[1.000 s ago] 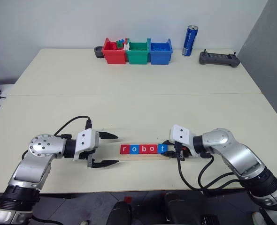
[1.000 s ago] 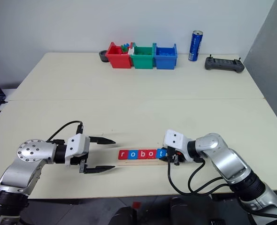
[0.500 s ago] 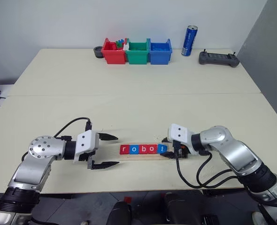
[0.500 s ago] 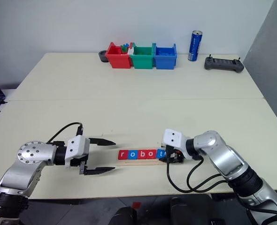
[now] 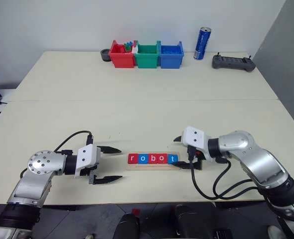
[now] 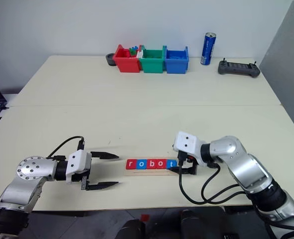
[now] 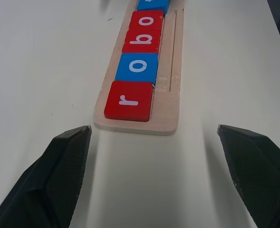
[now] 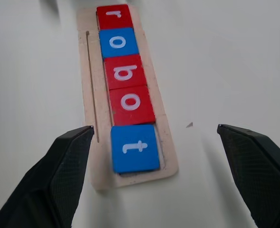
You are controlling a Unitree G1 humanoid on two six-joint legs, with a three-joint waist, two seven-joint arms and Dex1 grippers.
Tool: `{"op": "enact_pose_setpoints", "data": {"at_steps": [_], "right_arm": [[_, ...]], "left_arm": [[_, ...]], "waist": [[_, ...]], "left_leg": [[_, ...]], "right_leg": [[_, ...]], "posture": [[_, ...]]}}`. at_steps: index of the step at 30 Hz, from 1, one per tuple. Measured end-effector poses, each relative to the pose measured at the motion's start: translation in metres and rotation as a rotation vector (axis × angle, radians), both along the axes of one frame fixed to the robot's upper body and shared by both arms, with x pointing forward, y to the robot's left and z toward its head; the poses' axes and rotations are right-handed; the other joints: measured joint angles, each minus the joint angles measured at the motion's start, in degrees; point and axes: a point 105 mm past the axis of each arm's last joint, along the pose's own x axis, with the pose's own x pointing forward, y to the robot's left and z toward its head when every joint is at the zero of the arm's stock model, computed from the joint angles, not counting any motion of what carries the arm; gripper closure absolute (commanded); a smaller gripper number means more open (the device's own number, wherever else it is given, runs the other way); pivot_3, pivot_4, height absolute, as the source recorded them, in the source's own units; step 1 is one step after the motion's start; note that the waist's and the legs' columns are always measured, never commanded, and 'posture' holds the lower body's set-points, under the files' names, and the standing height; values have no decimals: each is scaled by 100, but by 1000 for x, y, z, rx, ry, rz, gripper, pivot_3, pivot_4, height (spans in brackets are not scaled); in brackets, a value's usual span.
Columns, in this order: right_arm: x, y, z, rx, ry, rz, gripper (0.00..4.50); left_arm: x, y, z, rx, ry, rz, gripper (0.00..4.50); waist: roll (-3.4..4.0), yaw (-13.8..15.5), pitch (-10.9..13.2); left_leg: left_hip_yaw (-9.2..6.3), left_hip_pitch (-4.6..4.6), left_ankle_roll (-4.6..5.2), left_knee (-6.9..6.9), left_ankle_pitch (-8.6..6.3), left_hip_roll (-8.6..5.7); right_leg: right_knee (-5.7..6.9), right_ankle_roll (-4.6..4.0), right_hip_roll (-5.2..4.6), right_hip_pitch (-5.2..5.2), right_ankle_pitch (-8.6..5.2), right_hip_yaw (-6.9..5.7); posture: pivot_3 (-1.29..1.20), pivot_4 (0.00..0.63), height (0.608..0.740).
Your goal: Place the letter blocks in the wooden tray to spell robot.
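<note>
The wooden tray (image 5: 152,166) lies near the table's front edge. Its letter blocks sit in a row reading r (image 5: 132,159), o (image 5: 142,159), b (image 5: 151,159), o (image 5: 161,159), t (image 5: 172,159). The r, b and second o are red; the first o and the t are blue. My left gripper (image 5: 120,163) is open just off the tray's left end, facing the r block (image 7: 129,99). At the tray's right end my right gripper (image 5: 179,153) is open, its fingers either side of the t block (image 8: 135,147) without touching it.
Red (image 5: 121,55), green (image 5: 147,56) and blue (image 5: 170,55) bins stand in a row at the table's far edge, with a small dark round object (image 5: 104,55) to their left. A blue can (image 5: 202,43) and a black controller (image 5: 233,62) are to the right.
My right gripper has opened, let go of the blue t block and left it in the tray. My left gripper has drawn back slightly from the tray's left end.
</note>
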Motion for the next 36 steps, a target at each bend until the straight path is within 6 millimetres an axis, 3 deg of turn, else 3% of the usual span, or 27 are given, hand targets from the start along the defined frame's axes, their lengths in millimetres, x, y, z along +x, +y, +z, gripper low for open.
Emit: {"op": "enact_pose_setpoints", "data": {"at_steps": [9,10,18,25,31,36], "right_arm": [[-23,-4,-7,1,42,-2,4289],[-23,-4,-8,0,47,-5,4448],[-16,-2,-20,1,83,-52,4448],[-3,5,-17,27,54,-70,4448],[-4,5,-16,32,65,-62,4448],[-8,-10,-1,24,56,-18,2916]], "left_arm": [[0,2,-1,0,3,5,0],[0,2,-2,0,1,5,0],[3,5,-4,-5,-3,11,0],[3,4,-5,-11,1,5,0],[2,3,-5,-13,-1,4,0],[2,0,-1,-18,0,7,0]], "waist": [[0,-5,0],[0,-5,0],[0,-2,0],[0,-5,0],[0,-4,0],[0,0,0]], "left_leg": [[2,3,0,1,0,1],[2,3,0,1,0,1],[3,2,0,1,0,1],[2,2,0,0,0,1],[1,2,0,0,0,1],[2,1,0,1,0,1]], "right_leg": [[2,7,3,0,-4,2],[2,7,2,0,-4,3],[1,4,2,0,-2,3],[0,3,2,0,-2,2],[0,2,2,0,-1,2],[0,6,1,0,-3,1]], "posture": [[0,150,740],[0,150,740],[0,150,740],[0,150,740],[0,150,740],[0,150,740]]}}
